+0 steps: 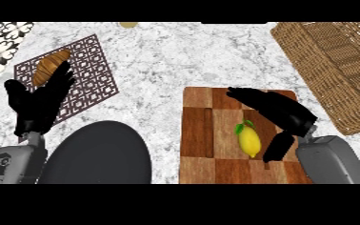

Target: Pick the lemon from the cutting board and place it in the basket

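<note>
Your main risk is a missed or glancing grasp: the lemon (249,140) is small, rounded and lying free on the board (200,143), so if your right hand (281,112) closes off-centre the fruit may well roll away across the wood or squirt out from between thumb and fingers. A second risk comes later, in the carry: the basket (323,71) sits off to the far right with a raised woven wall, and a low hand could clip that rim and knock the lemon out. Right now the lemon rests on the board's right half, leaf end pointing away from you, untouched. Your right hand is spread open above the board, holding nothing; its fingers reach across beyond the lemon's top, and the thumb hangs down just beside the fruit on its right. So the lemon lies under and slightly left of the palm, inside the open span but not yet bracketed. Your left hand (38,102) is open and resting at the left edge, fingers up, over a patterned mat (91,71) with a loaf (51,66) on it. A dark plate (98,155) sits below it.
</note>
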Robot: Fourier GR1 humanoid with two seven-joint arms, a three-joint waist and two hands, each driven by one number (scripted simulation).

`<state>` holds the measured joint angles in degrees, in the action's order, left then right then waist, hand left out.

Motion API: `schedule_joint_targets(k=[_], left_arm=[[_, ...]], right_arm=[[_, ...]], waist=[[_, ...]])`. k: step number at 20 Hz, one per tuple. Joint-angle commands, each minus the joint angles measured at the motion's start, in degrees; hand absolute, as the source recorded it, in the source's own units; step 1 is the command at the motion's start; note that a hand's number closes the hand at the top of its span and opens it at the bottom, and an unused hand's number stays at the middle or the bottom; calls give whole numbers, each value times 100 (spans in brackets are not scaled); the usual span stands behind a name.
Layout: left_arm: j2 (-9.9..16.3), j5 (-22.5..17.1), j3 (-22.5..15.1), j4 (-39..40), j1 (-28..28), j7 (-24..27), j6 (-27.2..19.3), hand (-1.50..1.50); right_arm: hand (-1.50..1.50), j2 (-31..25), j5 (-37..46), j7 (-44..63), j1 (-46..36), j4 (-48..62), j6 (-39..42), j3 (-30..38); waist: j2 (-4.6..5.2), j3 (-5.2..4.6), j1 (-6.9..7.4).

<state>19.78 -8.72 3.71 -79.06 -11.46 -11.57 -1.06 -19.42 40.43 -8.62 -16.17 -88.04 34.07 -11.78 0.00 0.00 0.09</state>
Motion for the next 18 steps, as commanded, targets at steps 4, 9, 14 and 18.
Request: schedule_joint_targets(k=[4, 9, 14, 18], left_arm=[[-213, 190, 85, -175, 2, -130, 68, 0], [16, 19, 494, -145, 158, -90, 406, 0], [-479, 439, 91, -497, 8, -422, -57, 0], [-332, 372, 413, 233, 42, 231, 341, 0]], right_arm=[[-150, -34, -120, -336, 269, -305, 526, 240], [-150, -29, 62, -654, 566, -508, 457, 171], [-150, 193, 745, -785, 476, 87, -181, -79], [-150, 189, 971, -838, 255, 354, -234, -3]], waist=[[-4, 0, -11], [-5, 0, -4], [-2, 2, 9], [6, 0, 4]])
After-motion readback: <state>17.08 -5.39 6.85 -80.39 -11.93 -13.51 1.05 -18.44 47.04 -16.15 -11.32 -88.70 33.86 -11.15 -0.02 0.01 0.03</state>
